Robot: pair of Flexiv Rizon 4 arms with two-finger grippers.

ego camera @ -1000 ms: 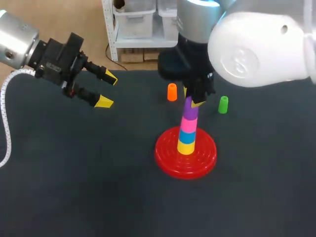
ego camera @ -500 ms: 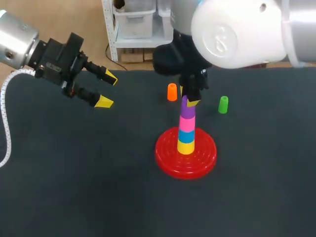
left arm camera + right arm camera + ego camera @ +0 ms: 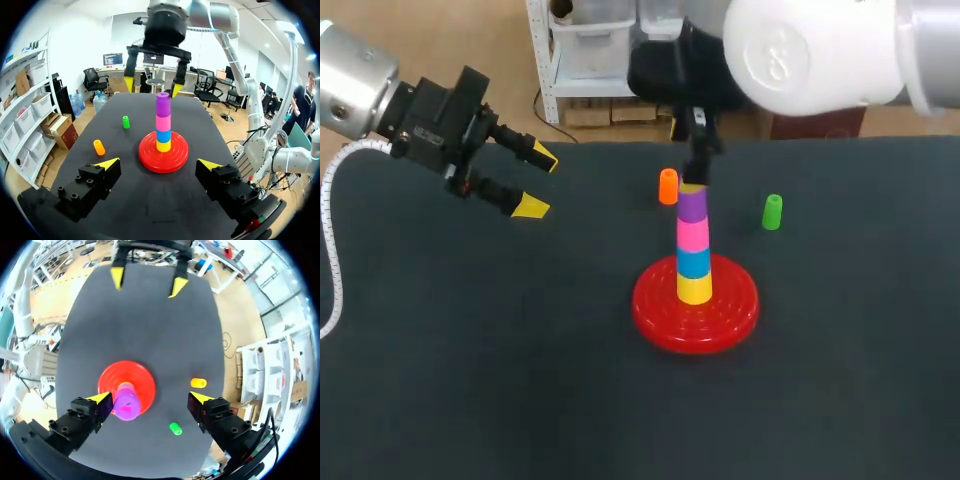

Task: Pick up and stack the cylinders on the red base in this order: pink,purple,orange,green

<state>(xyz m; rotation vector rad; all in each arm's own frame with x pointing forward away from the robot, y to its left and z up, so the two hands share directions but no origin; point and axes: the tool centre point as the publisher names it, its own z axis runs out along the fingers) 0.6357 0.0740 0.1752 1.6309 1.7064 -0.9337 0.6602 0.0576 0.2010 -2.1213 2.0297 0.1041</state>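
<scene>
Red base sits on the dark table, a little right of the middle, and carries a straight stack of four cylinders.

Biggest in the head view is the right arm. It comes in from the far right, its thick white link lies across the far edge, and its wrist points straight down over the stack. The right gripper hangs directly above the stack with its fingers spread wide, one yellow tip on each side of the top cylinder. In the left wrist view both tips stand clear of that cylinder, and the gripper holds nothing.

The left arm enters from the far left and is held above the table, angled down toward the middle and well apart from the base. The left gripper is wide open too and has nothing between its fingers.

From the base up, the stack is a yellow cylinder, a blue cylinder, the pink cylinder and the purple cylinder on top.

Two cylinders stand upright on the table beyond the base. The orange cylinder is just left of the stack's top, and the green cylinder is off to the right.
</scene>
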